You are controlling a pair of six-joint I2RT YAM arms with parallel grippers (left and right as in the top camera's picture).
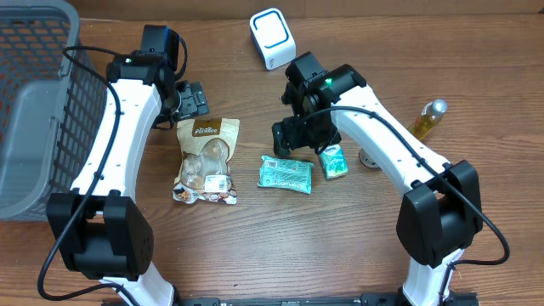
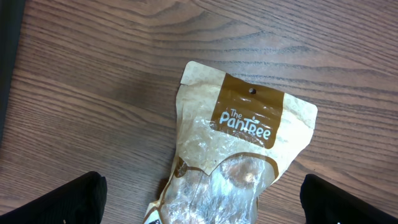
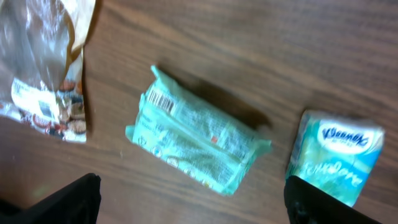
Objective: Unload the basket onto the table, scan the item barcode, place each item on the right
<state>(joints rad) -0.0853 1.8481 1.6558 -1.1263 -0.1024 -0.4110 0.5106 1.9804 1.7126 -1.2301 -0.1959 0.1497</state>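
I counted one pouch [image 1: 206, 157], one packet [image 1: 286, 173], one tissue pack [image 1: 333, 161]. The packet's barcode [image 3: 160, 99] showed only from my right wrist. Left gripper [image 2: 205, 199] and right gripper [image 3: 193, 199] gaped wide, empty.

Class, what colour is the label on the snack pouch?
Brown, white lettering: the label shows best in left wrist view.

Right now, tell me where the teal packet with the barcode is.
In the overhead view, the teal packet lies flat between the brown Pantree pouch on its left and the Kleenex pack on its right.

Bare table [image 1: 255, 246] lies between green packet [image 1: 286, 172] and brown pouch [image 1: 206, 161]; tissue pack [image 1: 333, 161] crowds the packet.
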